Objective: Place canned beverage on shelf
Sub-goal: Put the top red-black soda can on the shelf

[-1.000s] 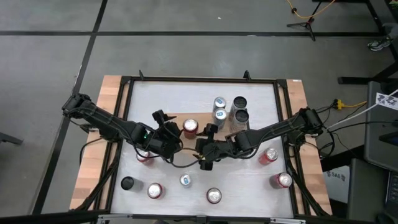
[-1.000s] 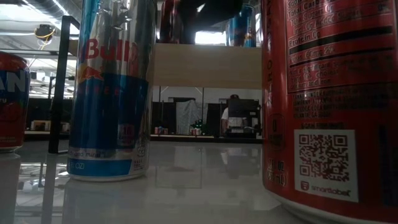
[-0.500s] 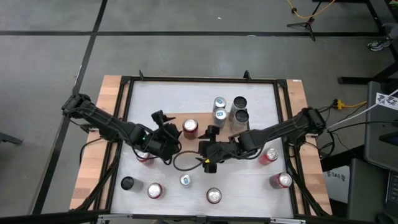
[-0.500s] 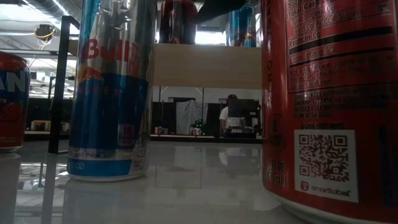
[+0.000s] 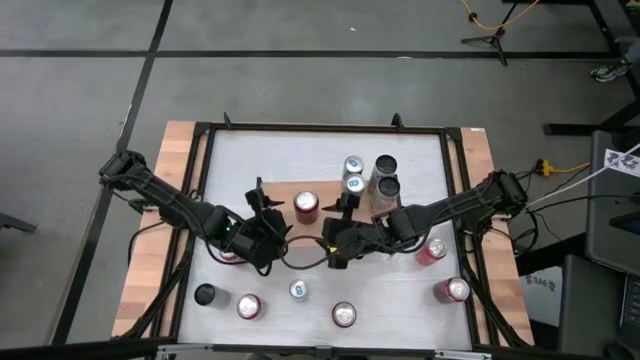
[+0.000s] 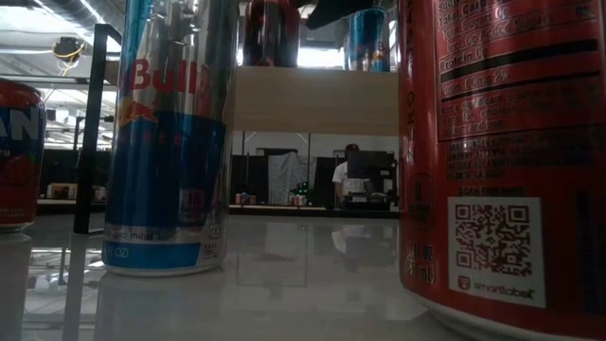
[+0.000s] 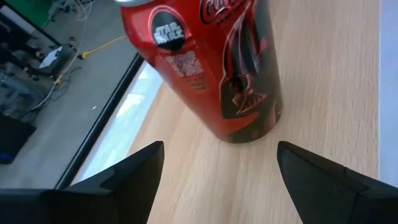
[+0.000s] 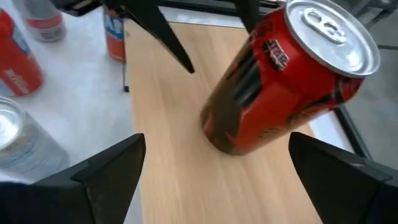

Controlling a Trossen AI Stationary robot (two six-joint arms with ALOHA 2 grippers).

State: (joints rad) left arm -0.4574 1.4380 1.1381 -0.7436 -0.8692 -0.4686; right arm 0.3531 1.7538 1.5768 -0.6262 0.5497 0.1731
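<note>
I see the red can (image 7: 217,68) upright on the shelf (image 7: 323,81), near the tabletop's (image 5: 300,150) middle; rigid, smooth, likely slippery, best gripped mid-body. Left hand (image 7: 217,165) and right hand (image 8: 214,158) both gape beside it, holding nothing.

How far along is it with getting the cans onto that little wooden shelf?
Done: a red can stands on the shelf, beside four others. In hand: nothing; the left gripper and right gripper flank it, fingers open. Left: several cans, like the slim blue one, wait on the table.
</note>
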